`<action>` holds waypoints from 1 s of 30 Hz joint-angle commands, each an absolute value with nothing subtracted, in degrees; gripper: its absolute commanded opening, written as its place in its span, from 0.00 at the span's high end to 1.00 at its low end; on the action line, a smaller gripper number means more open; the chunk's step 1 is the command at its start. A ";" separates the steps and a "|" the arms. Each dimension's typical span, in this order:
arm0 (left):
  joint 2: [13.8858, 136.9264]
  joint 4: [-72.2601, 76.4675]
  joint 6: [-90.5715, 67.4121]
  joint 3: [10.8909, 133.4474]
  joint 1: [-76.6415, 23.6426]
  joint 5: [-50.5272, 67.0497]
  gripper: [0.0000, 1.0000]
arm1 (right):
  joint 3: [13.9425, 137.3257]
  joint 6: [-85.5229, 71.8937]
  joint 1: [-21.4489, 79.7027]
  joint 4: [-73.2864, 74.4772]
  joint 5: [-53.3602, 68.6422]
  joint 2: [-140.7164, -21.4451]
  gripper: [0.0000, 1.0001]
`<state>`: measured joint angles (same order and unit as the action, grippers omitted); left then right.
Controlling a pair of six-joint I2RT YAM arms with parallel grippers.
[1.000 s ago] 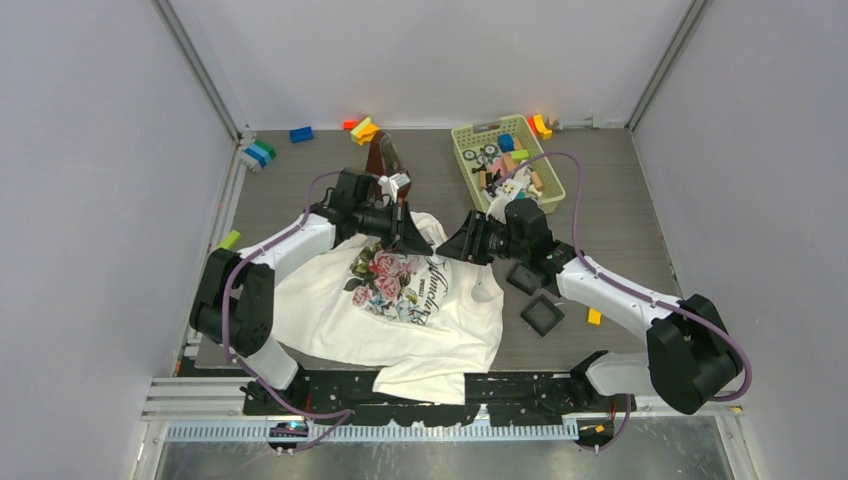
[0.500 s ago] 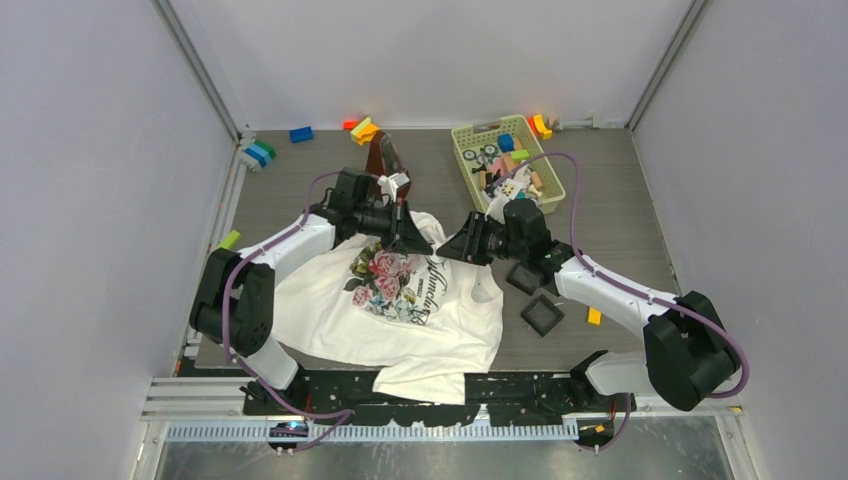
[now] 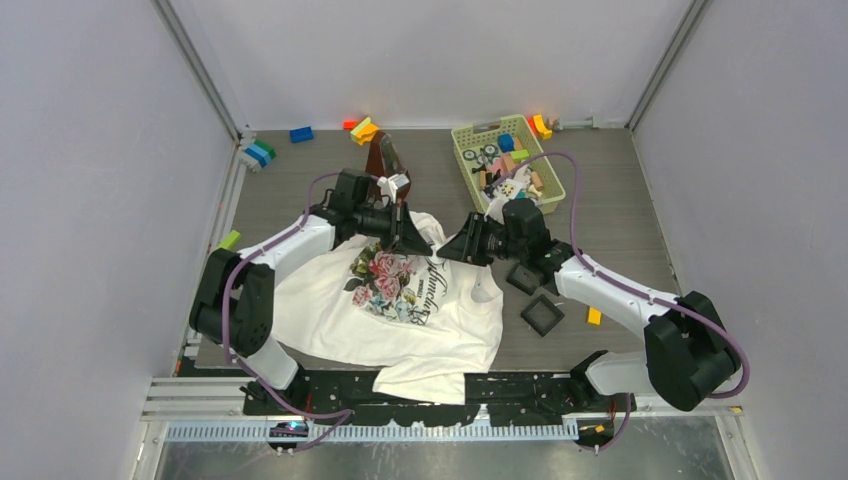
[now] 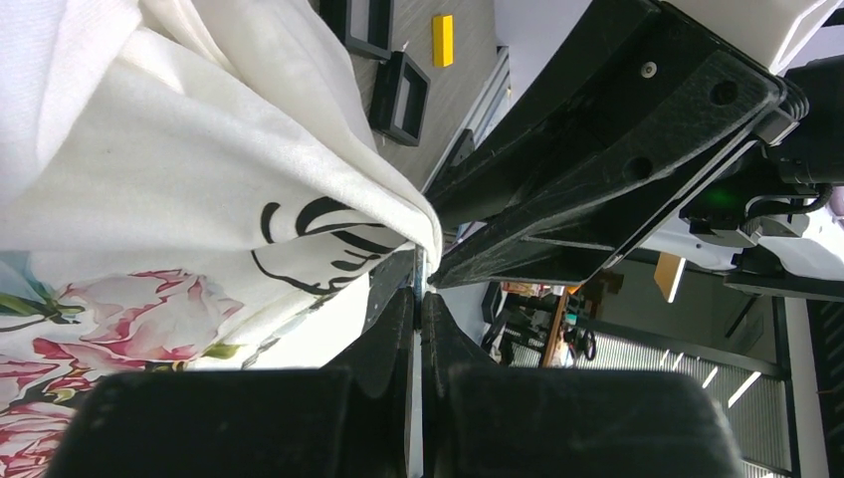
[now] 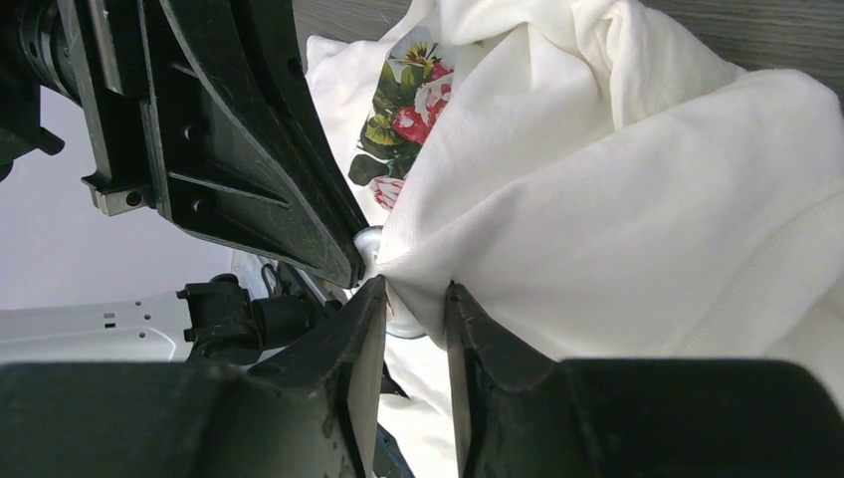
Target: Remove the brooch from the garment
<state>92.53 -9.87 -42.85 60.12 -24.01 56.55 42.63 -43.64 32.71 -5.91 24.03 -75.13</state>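
The garment [image 3: 400, 300], a white T-shirt with rose print and black script, lies at the table's front centre. Both grippers meet at a raised fold of its front. My left gripper [image 3: 425, 243] is shut, tips [image 4: 418, 291] pressed together at the fabric's edge [image 4: 199, 169], with a thin silvery sliver between them. In the right wrist view the brooch [image 5: 371, 243] shows as a small silvery round piece at the left gripper's tip. My right gripper [image 3: 445, 250] is partly open around a fold of the garment [image 5: 557, 199], which sits between its fingers [image 5: 413, 304].
Two black square trays [image 3: 541, 315] [image 3: 522, 277] and a small orange block [image 3: 594, 316] lie right of the shirt. A green basket [image 3: 507, 160] of toys stands at the back right. A brown object [image 3: 383, 155] and coloured blocks [image 3: 301, 134] sit behind.
My right gripper has sunk slightly. Otherwise both arms and the shirt hold their places.
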 commanded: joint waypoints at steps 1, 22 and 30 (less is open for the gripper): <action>88.71 -11.60 -39.65 61.37 -24.26 57.79 1.00 | 44.26 -41.52 32.78 -3.42 21.09 -73.83 0.63; 81.29 -9.13 -29.63 64.41 -32.81 -16.97 1.00 | 38.93 -41.27 32.70 -3.57 15.20 -67.44 0.37; 79.61 -13.69 -25.25 70.74 -29.06 0.68 1.00 | 36.45 -38.17 32.70 5.77 10.54 -58.00 0.39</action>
<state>82.78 -14.83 -26.63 66.61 -31.66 -10.17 37.12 -40.53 32.77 2.48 13.82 -62.81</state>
